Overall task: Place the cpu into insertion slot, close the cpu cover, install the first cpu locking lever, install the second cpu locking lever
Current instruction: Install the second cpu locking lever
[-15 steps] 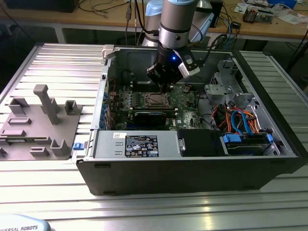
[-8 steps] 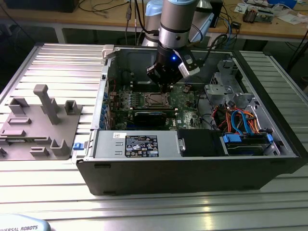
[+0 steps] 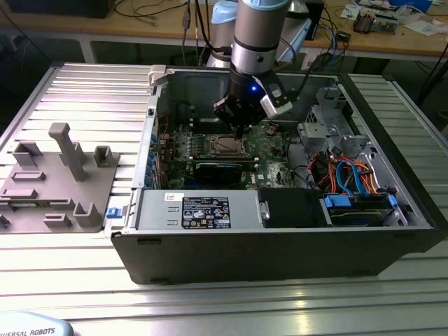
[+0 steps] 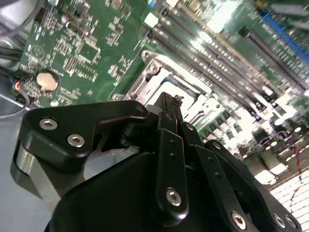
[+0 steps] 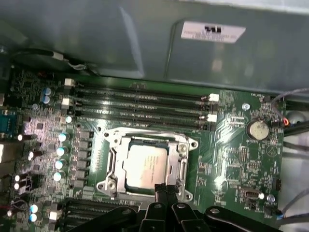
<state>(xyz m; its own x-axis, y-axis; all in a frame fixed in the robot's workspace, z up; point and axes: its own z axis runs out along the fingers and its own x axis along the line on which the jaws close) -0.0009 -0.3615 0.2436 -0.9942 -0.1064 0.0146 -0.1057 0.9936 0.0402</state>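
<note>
Fingers (image 5: 165,189) seemingly pressed together over the cpu cover (image 5: 182,155); open computer case (image 3: 280,245) rests on ribbed metal table (image 3: 91,98).

The arm (image 3: 256,35) is a silver-grey tube with a pale blue cap at its joint. A small blue light glows on the black wrist block below it. The gripper (image 4: 170,104) is matt black, its flat linkage bars pinned with shiny silver screws behind the jaws.
</note>
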